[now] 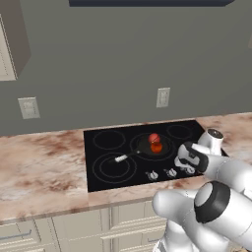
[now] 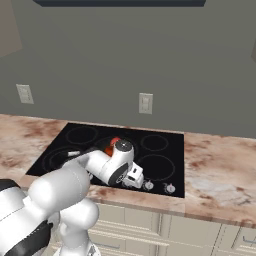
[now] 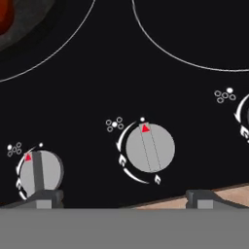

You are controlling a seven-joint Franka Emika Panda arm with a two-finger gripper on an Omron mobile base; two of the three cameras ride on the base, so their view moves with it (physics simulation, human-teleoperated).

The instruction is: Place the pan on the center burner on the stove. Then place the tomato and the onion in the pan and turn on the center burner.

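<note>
Over the front edge of the stove (image 1: pixel 101 147), the pincer (image 3: pixel 124 197) is hanging with its fingertips (image 3: pixel 46 197) spread wide on either side of the middle knob (image 3: pixel 150 148), not touching it, while the forearm is hiding part of the knob row in both base views. Behind it the pan (image 1: pixel 150 146) is sitting on the center burner with the tomato (image 1: pixel 156 146) and onion (image 1: pixel 153 138) touching inside it, and the marbled bench (image 1: pixel 39 167) is lying to both sides. Its long handle is pointing forward and left, its pale tip (image 1: pixel 120 158) reaching over the front-left ring, and in the hand view just a red sliver of the pan's contents is peeking in, cut off at the top left corner.

Base views flank stove (image 1: pixel 142 152); hand view close on knobs (image 3: pixel 150 148).
</note>
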